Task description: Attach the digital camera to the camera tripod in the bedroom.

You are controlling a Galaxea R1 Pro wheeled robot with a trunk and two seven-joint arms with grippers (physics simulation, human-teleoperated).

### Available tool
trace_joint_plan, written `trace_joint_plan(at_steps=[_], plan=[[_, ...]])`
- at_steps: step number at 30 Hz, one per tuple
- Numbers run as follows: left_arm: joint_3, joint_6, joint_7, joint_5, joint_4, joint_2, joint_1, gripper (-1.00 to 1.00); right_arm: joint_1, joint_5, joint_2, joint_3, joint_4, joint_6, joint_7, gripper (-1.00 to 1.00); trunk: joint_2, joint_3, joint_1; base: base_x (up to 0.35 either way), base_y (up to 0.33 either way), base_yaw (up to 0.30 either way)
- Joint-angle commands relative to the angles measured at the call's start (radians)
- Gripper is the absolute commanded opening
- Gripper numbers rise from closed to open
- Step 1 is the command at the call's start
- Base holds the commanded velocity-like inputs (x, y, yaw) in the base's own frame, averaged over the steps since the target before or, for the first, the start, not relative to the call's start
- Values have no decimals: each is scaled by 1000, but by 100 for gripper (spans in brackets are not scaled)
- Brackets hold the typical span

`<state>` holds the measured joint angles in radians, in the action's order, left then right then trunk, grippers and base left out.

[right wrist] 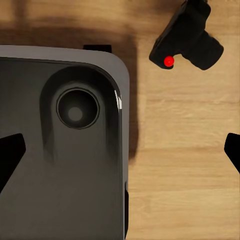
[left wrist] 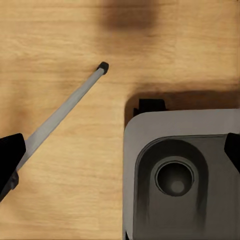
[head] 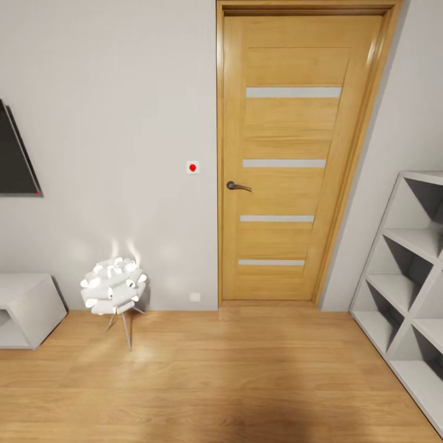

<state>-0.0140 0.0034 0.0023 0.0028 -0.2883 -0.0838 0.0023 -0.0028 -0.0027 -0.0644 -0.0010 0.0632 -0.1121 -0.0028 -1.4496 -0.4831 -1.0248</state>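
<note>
Looking down my right wrist, the digital camera (right wrist: 187,35) lies on the wood floor (right wrist: 180,165), beyond and between my spread right fingertips (right wrist: 10,157), untouched. Left fingers (left wrist: 10,160) are spread too, a silver tripod leg (left wrist: 65,102) near one. Ahead: closed wooden door (head: 295,160), white shelving (head: 406,289).

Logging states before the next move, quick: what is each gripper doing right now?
Left gripper: open, holding nothing.
Right gripper: open, holding nothing.
</note>
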Motion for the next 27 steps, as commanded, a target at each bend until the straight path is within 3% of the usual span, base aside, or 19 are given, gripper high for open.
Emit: trace_joint_plan(at_steps=[1, 27], plan=[[-1, 1, 0, 0, -1, 0, 0, 100, 0, 0, 0, 0, 0, -3, 0, 100, 0, -1, 0, 117, 0, 0], [-1, 0, -1, 0, 0, 1, -1, 100, 0, 0, 0, 0, 0, -3, 0, 100, 0, -1, 0, 73, 0, 0]])
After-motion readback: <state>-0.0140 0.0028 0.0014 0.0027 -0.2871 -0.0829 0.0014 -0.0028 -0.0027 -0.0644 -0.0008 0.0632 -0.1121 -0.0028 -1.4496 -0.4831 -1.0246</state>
